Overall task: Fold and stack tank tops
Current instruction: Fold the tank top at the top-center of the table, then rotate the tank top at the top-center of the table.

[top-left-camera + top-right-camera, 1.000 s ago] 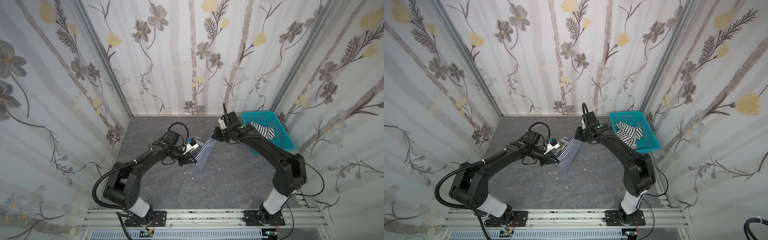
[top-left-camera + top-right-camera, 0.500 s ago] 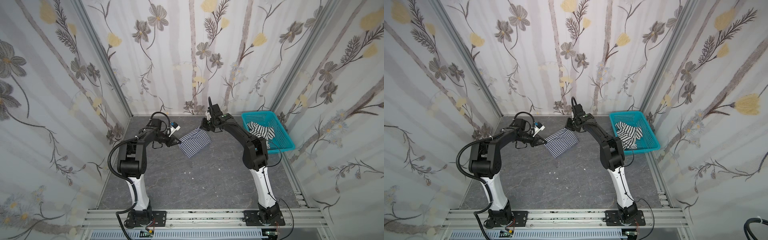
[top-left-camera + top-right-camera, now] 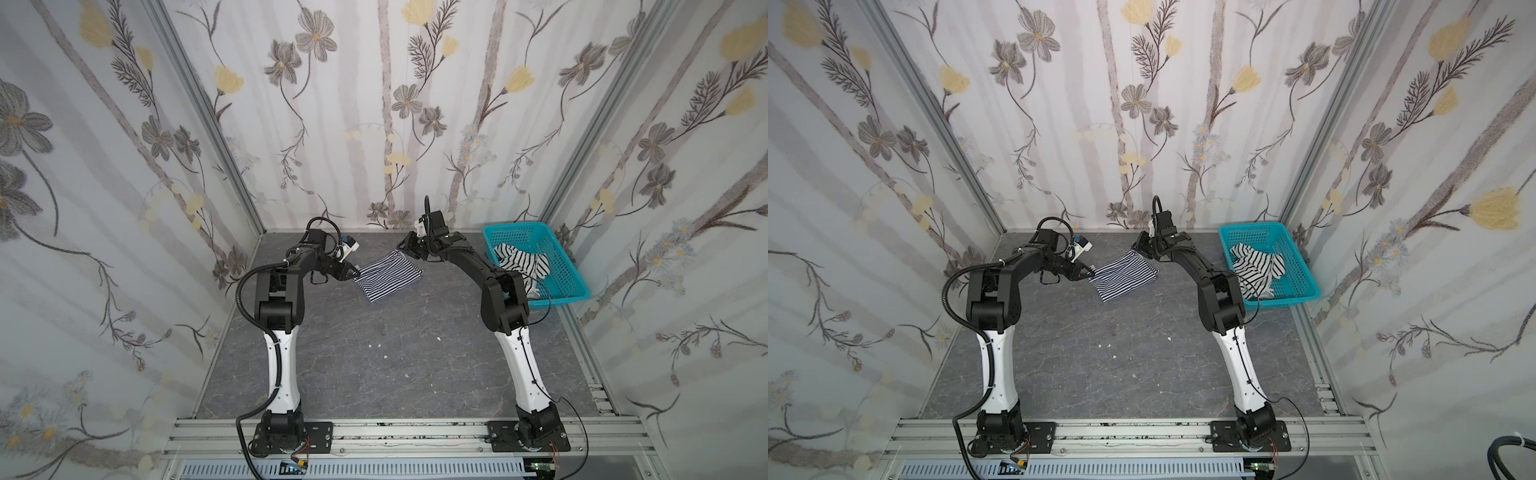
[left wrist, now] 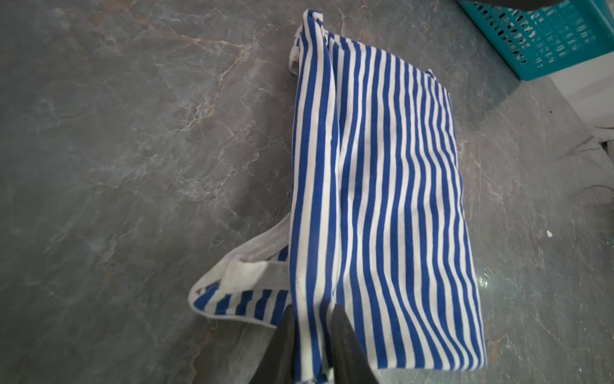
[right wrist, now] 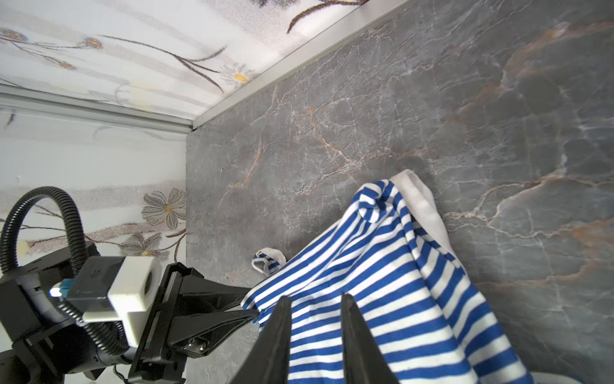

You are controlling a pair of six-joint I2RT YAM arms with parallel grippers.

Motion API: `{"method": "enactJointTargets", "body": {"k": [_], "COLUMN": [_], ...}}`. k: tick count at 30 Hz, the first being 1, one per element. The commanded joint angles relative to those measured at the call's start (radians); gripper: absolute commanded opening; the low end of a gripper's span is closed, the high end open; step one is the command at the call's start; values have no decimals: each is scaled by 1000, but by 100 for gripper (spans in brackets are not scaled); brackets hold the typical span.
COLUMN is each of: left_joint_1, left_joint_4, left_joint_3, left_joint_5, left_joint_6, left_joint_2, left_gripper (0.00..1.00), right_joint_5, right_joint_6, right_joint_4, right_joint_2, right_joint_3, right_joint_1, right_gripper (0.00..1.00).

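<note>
One navy-striped top [image 3: 388, 277] has dropped flat; one black-striped top [image 3: 521, 262] fills one basket [image 3: 559, 272].

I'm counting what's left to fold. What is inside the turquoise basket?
Inside the turquoise basket lies one crumpled white top with wide black stripes. Anything beneath it is covered, and the right arm hides the basket's near left corner.
</note>
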Motion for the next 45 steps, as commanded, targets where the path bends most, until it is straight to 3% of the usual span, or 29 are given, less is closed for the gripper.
{"method": "enactJointTargets", "body": {"k": [1, 5, 8, 16, 23, 35, 45], "left_joint_1": [0, 0, 0, -49, -148, -176, -138], "left_joint_4": [-5, 4, 13, 78, 85, 136, 131], "left_joint_3": [61, 116, 116, -149, -230, -200, -289], "left_joint_5": [5, -7, -23, -32, -91, -335, -540], "left_joint_6": [-43, -82, -116, -114, -114, -189, -117], "left_joint_2": [32, 62, 55, -172, -170, -109, -161], "left_gripper": [30, 40, 42, 43, 43, 43, 43], "right_joint_5": [-26, 15, 36, 117, 181, 225, 286], "right_joint_6": [1, -35, -43, -69, -59, -92, -126], "right_joint_4": [73, 33, -19, -83, -103, -198, -262], "right_joint_2": [-7, -32, -25, -8, -12, 4, -98], "right_joint_3": [8, 4, 4, -43, -106, -112, -241], "right_joint_1": [6, 34, 49, 82, 62, 45, 167], "right_gripper": [36, 40, 39, 38, 34, 32, 31]}}
